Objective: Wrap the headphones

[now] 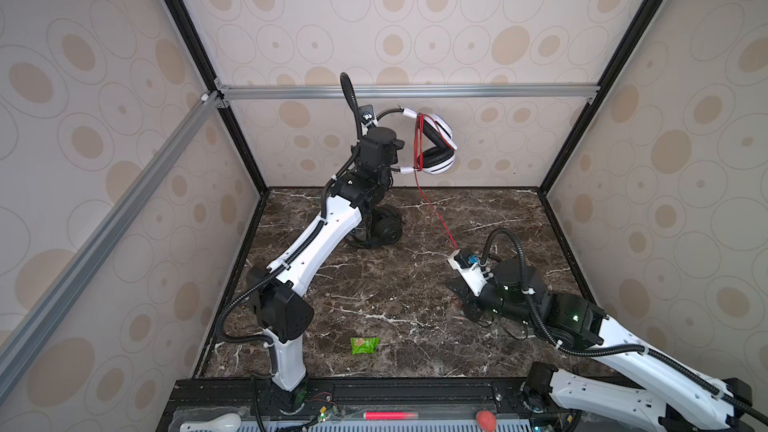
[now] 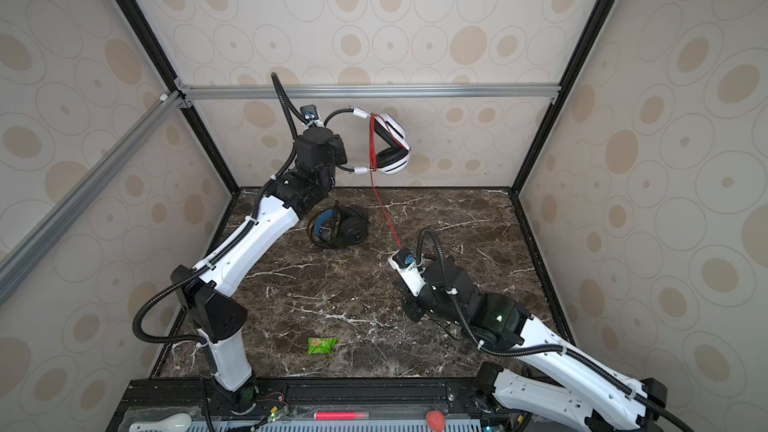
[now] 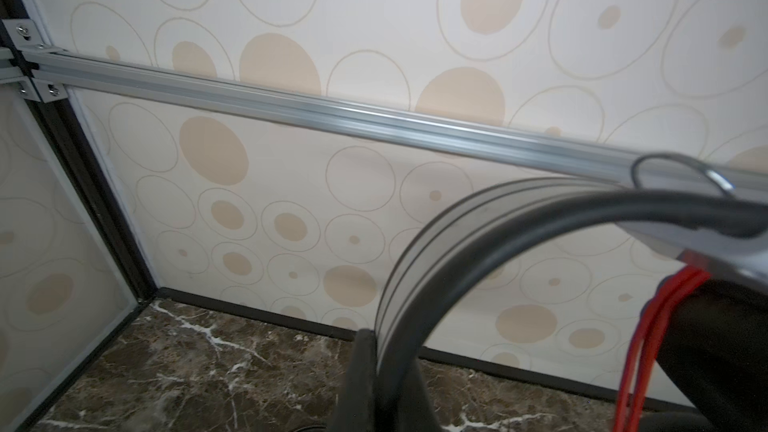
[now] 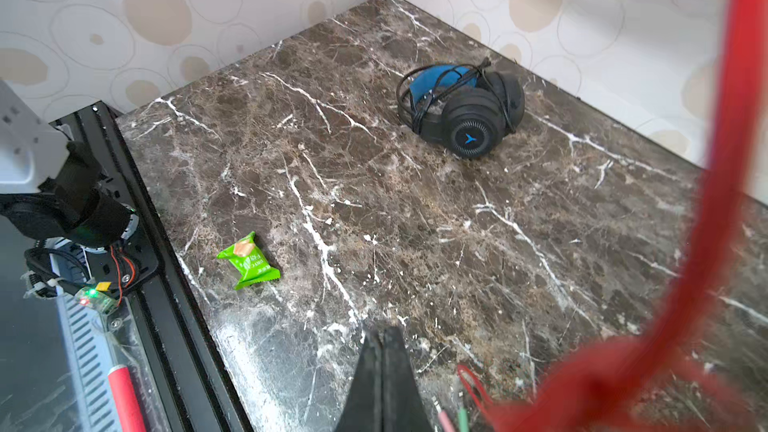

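L hand (image 3: 380, 376) clamps white headset (image 1: 441, 147), aloft

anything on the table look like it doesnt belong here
Yes: a green snack packet lies alone on the marble table near the front edge, apart from the black headphones at the back. It has nothing to do with wrapping cables, so it looks like stray litter.

Red cable (image 1: 437, 216) diag. across ctr, black headset (image 2: 349, 232) rear-L, wrapper (image 1: 364, 345) front; rest open.
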`<action>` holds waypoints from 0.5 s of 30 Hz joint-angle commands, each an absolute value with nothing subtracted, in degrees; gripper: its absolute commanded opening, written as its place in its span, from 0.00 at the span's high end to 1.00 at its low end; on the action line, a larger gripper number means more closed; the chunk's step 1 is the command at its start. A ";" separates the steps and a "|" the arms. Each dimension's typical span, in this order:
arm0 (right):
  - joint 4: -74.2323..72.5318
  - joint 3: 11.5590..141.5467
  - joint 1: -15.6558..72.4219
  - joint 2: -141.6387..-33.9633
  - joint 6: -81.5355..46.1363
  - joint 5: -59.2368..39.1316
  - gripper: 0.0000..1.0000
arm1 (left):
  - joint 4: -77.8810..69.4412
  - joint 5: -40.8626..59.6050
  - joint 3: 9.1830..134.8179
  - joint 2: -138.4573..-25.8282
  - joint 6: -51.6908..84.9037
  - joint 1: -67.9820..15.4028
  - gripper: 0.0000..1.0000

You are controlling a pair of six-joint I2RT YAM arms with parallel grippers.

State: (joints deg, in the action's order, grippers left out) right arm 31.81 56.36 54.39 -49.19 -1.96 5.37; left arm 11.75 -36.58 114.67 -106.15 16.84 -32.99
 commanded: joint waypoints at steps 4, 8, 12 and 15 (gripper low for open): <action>36.47 66.89 55.49 -52.33 5.53 9.16 1.00 | 4.07 -38.32 106.87 -103.04 9.71 -33.03 1.00; 39.07 74.06 55.48 -56.13 11.14 12.15 1.00 | 2.92 -36.51 100.10 -100.18 6.56 -34.27 1.00; 39.12 78.90 54.98 -59.19 16.47 19.29 1.00 | 3.47 -35.21 94.67 -96.84 0.25 -37.17 1.00; 39.16 83.01 52.08 -61.61 18.85 19.77 1.00 | 5.99 -31.29 90.69 -93.67 -2.67 -38.57 1.00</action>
